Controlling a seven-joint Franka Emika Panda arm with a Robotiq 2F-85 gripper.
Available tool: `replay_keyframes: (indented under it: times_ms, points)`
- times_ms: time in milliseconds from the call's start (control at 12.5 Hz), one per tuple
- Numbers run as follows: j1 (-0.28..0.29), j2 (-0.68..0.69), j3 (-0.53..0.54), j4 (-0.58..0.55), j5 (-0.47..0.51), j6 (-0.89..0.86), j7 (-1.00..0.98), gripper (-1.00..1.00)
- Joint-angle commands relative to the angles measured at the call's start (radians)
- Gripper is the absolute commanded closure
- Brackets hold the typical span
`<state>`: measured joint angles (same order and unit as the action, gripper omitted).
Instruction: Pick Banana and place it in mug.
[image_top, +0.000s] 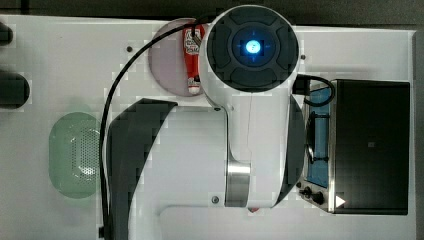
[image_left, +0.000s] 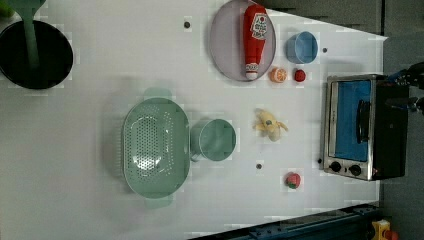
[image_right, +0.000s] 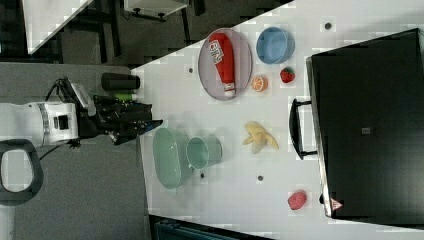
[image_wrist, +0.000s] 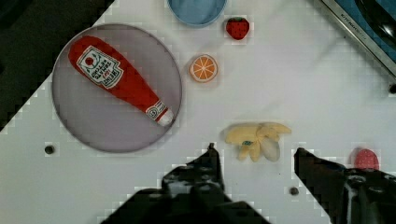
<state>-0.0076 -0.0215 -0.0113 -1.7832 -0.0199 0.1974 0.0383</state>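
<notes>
While the gripper hangs high over the white table with its two dark fingers spread apart and holding nothing, the banana lies flat just past the gap between the tips, not touching them. Going left to right in the left view, the green basket comes first; the mug stands upright touching it; the banana sits near the mug but apart; the toaster oven is last.
</notes>
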Motion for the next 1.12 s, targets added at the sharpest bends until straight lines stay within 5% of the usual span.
replay_keyframes:
  times_ms: [80,240,560,1120]
  points:
    - [-0.013,-0.252,-0.041,-0.103,0.023,-0.157,-0.044,-0.60]
    - [-0.013,-0.244,-0.041,-0.142,0.023,-0.156,-0.047,-1.00]
    - [-0.012,-0.173,-0.037,-0.293,0.023,-0.048,-0.088,-1.00]
    - [-0.011,0.051,-0.024,-0.568,0.020,0.493,-0.408,-1.00]
